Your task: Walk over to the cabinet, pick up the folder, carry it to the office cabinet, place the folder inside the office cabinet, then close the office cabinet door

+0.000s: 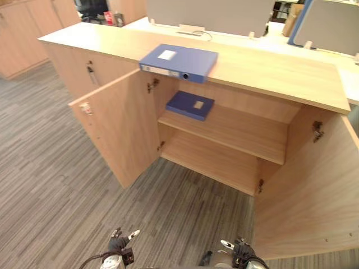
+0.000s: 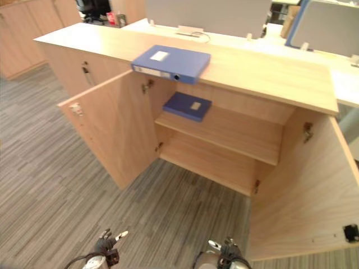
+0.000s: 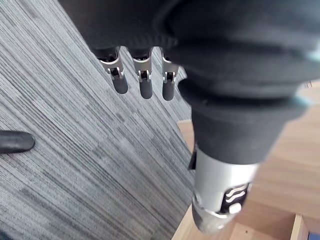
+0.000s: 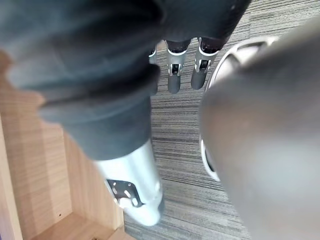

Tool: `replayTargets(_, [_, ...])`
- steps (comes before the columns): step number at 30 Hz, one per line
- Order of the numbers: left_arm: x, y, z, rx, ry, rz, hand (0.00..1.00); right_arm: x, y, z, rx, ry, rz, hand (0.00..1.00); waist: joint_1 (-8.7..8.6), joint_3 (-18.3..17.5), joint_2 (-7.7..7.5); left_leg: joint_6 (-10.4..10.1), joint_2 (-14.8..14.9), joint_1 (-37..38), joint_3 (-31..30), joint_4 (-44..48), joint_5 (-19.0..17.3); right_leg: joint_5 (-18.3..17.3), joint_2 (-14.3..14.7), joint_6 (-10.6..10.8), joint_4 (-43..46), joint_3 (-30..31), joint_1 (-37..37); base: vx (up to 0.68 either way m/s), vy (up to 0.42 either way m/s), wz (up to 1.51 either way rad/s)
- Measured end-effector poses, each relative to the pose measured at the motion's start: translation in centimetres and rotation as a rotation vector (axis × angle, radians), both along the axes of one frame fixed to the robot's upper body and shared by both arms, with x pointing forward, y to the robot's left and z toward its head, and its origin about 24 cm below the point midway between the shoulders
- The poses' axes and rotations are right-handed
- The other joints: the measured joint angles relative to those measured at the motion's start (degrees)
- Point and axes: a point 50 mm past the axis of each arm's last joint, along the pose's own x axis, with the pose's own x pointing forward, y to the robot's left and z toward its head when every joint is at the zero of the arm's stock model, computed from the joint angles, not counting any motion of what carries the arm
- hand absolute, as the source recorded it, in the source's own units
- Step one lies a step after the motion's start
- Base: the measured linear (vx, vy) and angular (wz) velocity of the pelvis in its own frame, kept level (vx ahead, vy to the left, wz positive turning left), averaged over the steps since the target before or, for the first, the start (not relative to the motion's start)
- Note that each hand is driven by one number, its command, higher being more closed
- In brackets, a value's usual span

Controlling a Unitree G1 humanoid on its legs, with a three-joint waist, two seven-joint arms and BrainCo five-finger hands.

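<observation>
- a blue folder [image 1: 178, 61] lies flat on top of the cabinet [image 1: 269, 70], its spine just over the front edge above the opening.
- the left door [image 1: 120, 129] and right door [image 1: 308, 190] both stand swung wide.
- a second folder [image 1: 190, 105] lies at the left end of the shelf [image 1: 235, 131] inside.
- the left hand [image 1: 119, 243] and right hand [image 1: 240, 248] hang low over the carpet [image 1: 56, 185], well apart from the cabinet, fingers straight and loose, holding nothing.

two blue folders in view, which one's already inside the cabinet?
The darker blue folder, flat on the upper shelf. The lighter blue folder lies on the cabinet top.
</observation>
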Motion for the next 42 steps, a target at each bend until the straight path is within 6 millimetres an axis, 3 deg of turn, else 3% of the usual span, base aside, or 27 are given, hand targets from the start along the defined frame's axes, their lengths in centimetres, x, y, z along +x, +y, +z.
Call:
replayTargets(2, [-0.3, -1.6, -0.4, -0.044, 0.011, -0.001, 0.00, -0.1, -0.6, 0.1, -0.014, 0.002, -0.004, 0.00, -0.31, -0.60, 1.16, -1.68, 1.44, 0.28, 0.00, -1.19, 0.08, -1.82, 2.72, -0.27, -1.00, -0.18, -0.10, 0.13, -0.144, -0.25])
replayTargets(6, [-0.6, -1.9, -0.5, -0.058, 0.015, 0.007, 0.00, -0.6, -0.3, -0.2, 0.003, 0.023, -0.021, 0.00, -0.29, -0.89, 1.86, -3.78, 6.46, 3.57, -1.46, -3.22, -0.19, -2.73, 9.69, -0.93, -7.59, -2.45, 5.41, 0.15, -0.183, 0.12])
replayTargets(7, [-0.9, -1.5, -0.5, -0.057, 0.017, 0.029, 0.00, -0.9, 0.1, -0.3, 0.015, 0.032, -0.024, 0.00, -0.03, -1.16, 1.54, -5.19, 8.87, 2.48, -1.64, 1.05, -1.71, -2.88, 12.38, -1.17, -11.22, -3.02, 7.67, 0.22, -0.326, 0.14])
replayTargets(9, [-0.9, -0.4, -0.2, -0.041, -0.004, 0.065, 0.00, -1.5, 0.7, -0.5, 0.037, 0.043, -0.041, 0.00, 0.22, -1.85, 0.58, -5.41, 12.41, -5.16, -1.75, 18.37, -5.64, -2.55, 14.42, -0.88, -15.33, -3.09, 9.96, 0.25, -0.311, 0.06])
replayTargets(10, [-1.0, 0.0, -0.1, -0.038, -0.010, 0.083, 0.00, -1.7, 0.6, -0.5, 0.035, 0.045, -0.046, 0.00, 0.53, -2.26, 0.82, -4.87, 15.69, -11.63, -1.85, 32.95, -6.54, -1.95, 16.01, -0.88, -17.22, -2.87, 11.44, 0.22, -0.157, -0.19])
replayTargets(11, [-1.5, 0.2, -0.2, -0.035, -0.003, 0.094, 0.00, -1.8, 0.2, -0.5, 0.025, 0.048, -0.049, 0.00, 0.65, -2.04, 2.02, -4.53, 19.01, -16.08, -1.86, 45.18, -6.72, -1.47, 17.74, -1.62, -19.19, -2.34, 13.87, 0.23, -0.117, -0.32])
replayTargets(13, [-2.7, 0.4, -0.5, -0.039, 0.023, 0.117, 0.00, -1.7, 0.0, -0.5, 0.020, 0.051, -0.050, 0.00, 1.05, -2.05, 2.78, -4.11, 20.65, -18.25, -0.88, 52.06, -7.20, -0.88, 18.49, -2.63, -20.64, -0.40, 16.94, 0.31, -0.025, -0.60])
replayTargets(17, [-2.7, 0.5, -0.5, -0.037, 0.022, 0.118, 0.00, -1.2, 0.0, -0.5, 0.021, 0.057, -0.032, 0.00, 2.53, -1.71, 2.34, -3.29, 17.47, -21.24, 1.10, 46.84, -9.22, -0.64, 15.51, -2.74, -21.34, 6.63, 19.61, 0.40, 0.097, -0.90])
replayTargets(19, [-2.4, 0.4, -0.4, -0.035, 0.015, 0.108, 0.00, -0.9, 0.1, -0.4, 0.018, 0.053, -0.014, 0.00, 2.94, -1.53, 2.10, -3.34, 13.48, -22.46, -2.11, 36.09, -9.32, -0.51, 12.38, -2.40, -20.49, 9.95, 20.10, 0.31, 0.206, -0.92])
replayTargets(21, [-2.3, 0.2, -0.4, -0.034, 0.013, 0.088, 0.00, -0.9, 0.2, -0.4, 0.010, 0.056, 0.018, 0.00, 2.99, -1.53, 2.15, -3.66, 9.01, -22.35, -9.37, 20.91, -4.97, -0.78, 9.74, 0.70, -20.00, 11.35, 21.69, 0.33, 0.286, -0.58])
replayTargets(22, [-2.4, 0.0, -0.4, -0.035, 0.017, 0.080, 0.00, -1.0, 0.0, -0.4, 0.001, 0.059, 0.034, 0.00, 2.99, -1.91, 2.82, -3.17, 8.14, -22.25, -12.59, 14.98, 2.20, -1.42, 9.51, 2.38, -20.01, 11.52, 22.23, 0.33, 0.338, -0.26])
replayTargets(23, [-2.1, 0.4, -0.4, -0.032, 0.015, 0.082, 0.00, -1.2, 0.4, -0.5, 0.006, 0.068, 0.055, 0.00, 2.89, -2.15, 1.61, -3.17, 5.94, -22.28, -13.74, 15.49, 6.93, -2.63, 7.60, 4.65, -20.09, 12.10, 23.23, 0.25, 0.258, -0.02])
replayTargets(25, [-1.8, 1.3, -0.1, 0.000, 0.002, 0.070, 0.00, -1.3, 1.5, -0.6, 0.032, 0.072, 0.073, 0.00, 2.60, -2.89, -0.94, -2.44, 3.48, -21.42, -14.18, 12.45, 6.98, -0.71, 5.53, 5.10, -19.87, 12.10, 22.46, 0.27, 0.268, 0.17])
replayTargets(26, [-2.1, 1.6, -0.2, 0.008, 0.019, 0.070, 0.00, -1.2, 2.0, -0.7, 0.046, 0.077, 0.078, 0.00, 2.87, -2.89, -1.18, -1.80, 2.64, -19.76, -13.47, 10.14, 7.43, 1.01, 4.62, 5.44, -19.84, 12.29, 22.48, 0.28, 0.280, 0.03])
replayTargets(29, [-3.3, 1.8, -0.5, 0.010, 0.052, 0.084, 0.00, -1.3, 1.8, -0.7, 0.042, 0.077, 0.077, 0.00, 3.04, -3.26, -0.59, -0.50, 0.91, -13.44, -11.96, 2.28, 9.75, 3.72, 2.61, 6.32, -18.25, 12.96, 23.11, 0.21, 0.205, -0.15])
replayTargets(33, [-3.5, 1.4, -0.7, 0.001, 0.063, 0.081, 0.00, -2.1, 1.3, -0.8, 0.044, 0.091, 0.036, 0.00, 2.53, -3.87, -0.20, 0.20, -1.26, -10.51, -11.06, -3.54, 12.02, 4.63, 0.79, 7.48, -18.44, 12.96, 23.08, 0.08, 0.105, -0.11])
replayTargets(36, [-3.7, 0.2, -1.0, -0.034, 0.072, 0.080, 0.00, -3.4, -0.6, -0.9, 0.019, 0.124, -0.034, 0.00, 2.00, -4.34, 1.35, 0.82, -3.97, -8.30, -11.10, -6.80, 12.60, 4.27, -2.16, 8.03, -15.56, 12.96, 22.55, 0.04, 0.137, 0.03])
replayTargets(38, [-3.7, -0.5, -1.1, -0.051, 0.073, 0.065, 0.00, -4.3, -2.1, -0.8, -0.021, 0.149, -0.057, 0.00, 1.87, -4.16, 1.95, 1.76, -5.70, -6.75, -11.20, -6.86, 11.40, 3.31, -5.41, 9.36, -7.38, 13.42, 20.24, 0.03, 0.155, 0.03])
replayTargets(39, [-3.7, -0.7, -1.1, -0.057, 0.073, 0.056, 0.00, -4.5, -2.7, -0.7, -0.034, 0.149, -0.060, 0.00, 1.86, -3.89, 2.41, 2.17, -6.80, -5.41, -10.98, -6.94, 10.09, 3.46, -7.88, 9.07, 1.68, 15.51, 16.42, 0.02, 0.200, -0.07])
replayTargets(40, [-3.9, -0.6, -1.1, -0.058, 0.078, 0.051, 0.00, -4.0, -3.0, -0.4, -0.055, 0.115, -0.061, 0.00, 1.46, -3.85, 2.34, 2.69, -7.93, -4.62, -10.68, -7.06, 9.62, 4.80, -10.42, 6.81, 10.04, 16.81, 12.08, 0.01, 0.196, -0.08])
replayTargets(42, [-4.4, -0.5, -1.2, -0.081, 0.083, 0.044, 0.00, -3.1, -3.2, -0.1, -0.067, 0.080, -0.054, 0.00, 0.57, -3.71, 2.58, 3.11, -8.41, -4.28, -10.53, -7.07, 9.32, 6.62, -12.27, 3.84, 15.47, 15.79, 9.37, -0.02, 0.108, -0.02])
